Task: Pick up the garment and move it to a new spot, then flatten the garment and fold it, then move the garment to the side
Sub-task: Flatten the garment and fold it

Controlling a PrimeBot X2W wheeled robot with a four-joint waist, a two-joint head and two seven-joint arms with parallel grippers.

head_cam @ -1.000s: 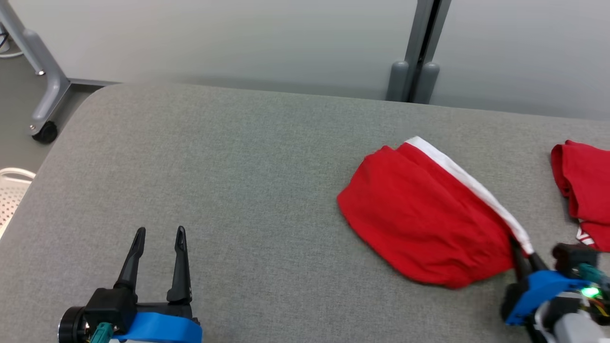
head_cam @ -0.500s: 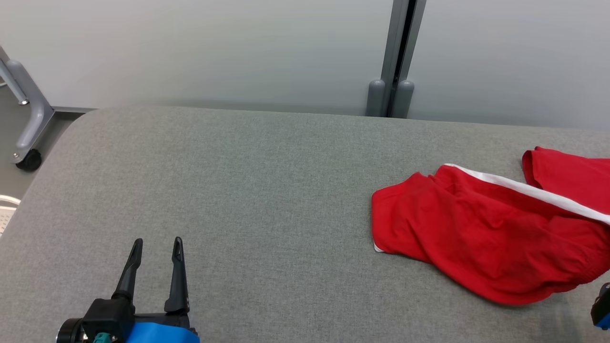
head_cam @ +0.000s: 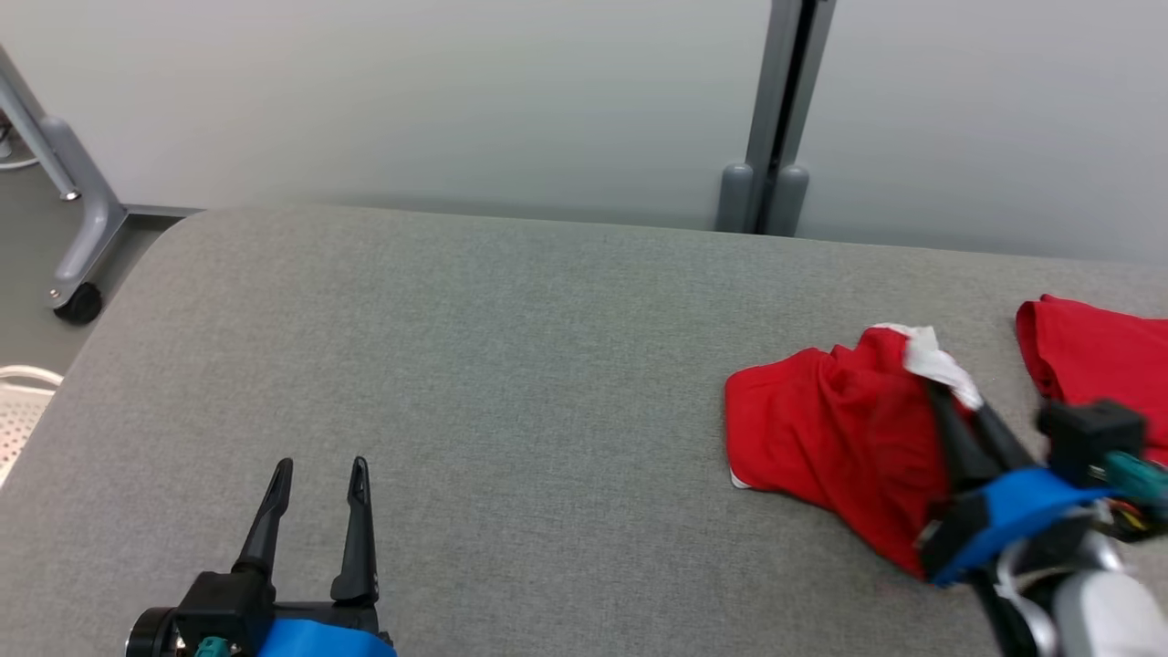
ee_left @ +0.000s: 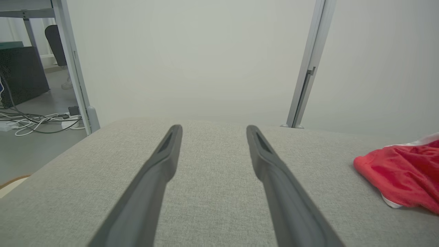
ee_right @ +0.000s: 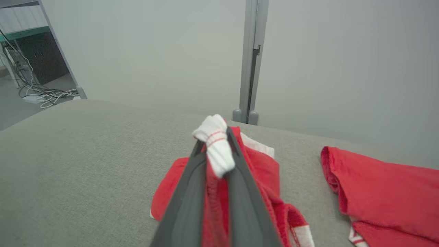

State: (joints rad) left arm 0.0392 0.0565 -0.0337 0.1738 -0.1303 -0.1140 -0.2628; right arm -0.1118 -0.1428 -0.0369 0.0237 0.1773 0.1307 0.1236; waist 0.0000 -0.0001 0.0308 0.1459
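1. The garment point(head_cam: 821, 438), red with white trim, lies bunched on the right part of the grey tabletop point(head_cam: 456, 365). Most of the cloth rests on the surface, and one edge is raised.
2. The raised edge is the white band point(ee_right: 214, 144). My right tool point(head_cam: 954, 397) pinches it, fingers pressed nearly together with the cloth between them.
3. My left tool point(head_cam: 319, 465) is spread wide and holds nothing. It hovers over bare tabletop at the left, well apart from the garment.
4. A second red cloth point(head_cam: 1086, 356) lies near the garment on its right, not touching it. I touch it with neither tool.
5. Progress, my judgement: the grasp is made, so the pick-up-and-move step is in hand. I cannot tell whether this spot counts as the new one.
6. Left to do: the garment is crumpled, not flat and not folded. Flattening, folding and the final move to the side are all ahead.
7. Likely need: the open middle of the tabletop, where my left tool could take a second corner.
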